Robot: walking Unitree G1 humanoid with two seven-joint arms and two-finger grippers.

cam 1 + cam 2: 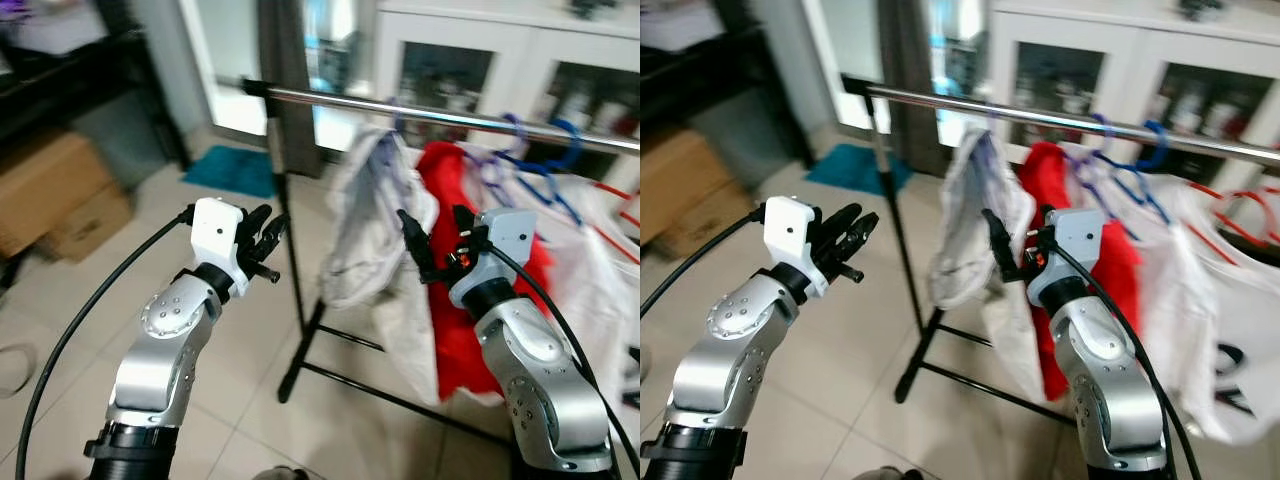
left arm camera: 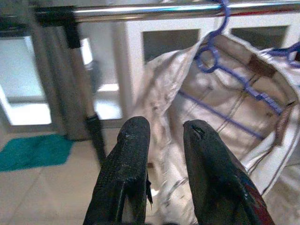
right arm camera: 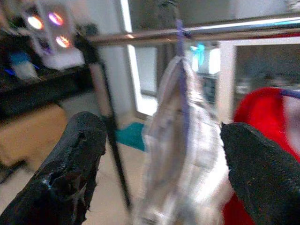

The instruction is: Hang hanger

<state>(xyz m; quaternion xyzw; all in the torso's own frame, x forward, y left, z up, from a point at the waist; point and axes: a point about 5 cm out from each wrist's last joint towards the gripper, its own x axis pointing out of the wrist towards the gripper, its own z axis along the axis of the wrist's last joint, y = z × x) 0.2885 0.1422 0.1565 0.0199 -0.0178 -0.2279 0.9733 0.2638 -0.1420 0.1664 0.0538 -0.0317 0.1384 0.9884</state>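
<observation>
A purple hanger [image 2: 216,57] carrying a pale white garment [image 1: 370,220] hangs by its hook from the chrome rail [image 1: 450,118] of a clothes rack. My right gripper [image 1: 437,240] is raised just right of that garment, in front of a red garment [image 1: 450,185]; it is open wide with nothing between its fingers, and the right wrist view looks past them [image 3: 161,129] at the hanging garment [image 3: 187,140]. My left gripper [image 1: 265,240] is held up left of the rack, apart from it, open by a narrow gap and holding nothing [image 2: 166,126].
More blue hangers [image 1: 545,165] and white clothes [image 1: 1200,300] hang further right on the rail. The rack's black upright and foot [image 1: 300,340] stand between my arms. Cardboard boxes [image 1: 50,195] sit at the left, a teal mat [image 1: 230,170] lies behind, and a white cabinet [image 1: 480,60] stands at the back.
</observation>
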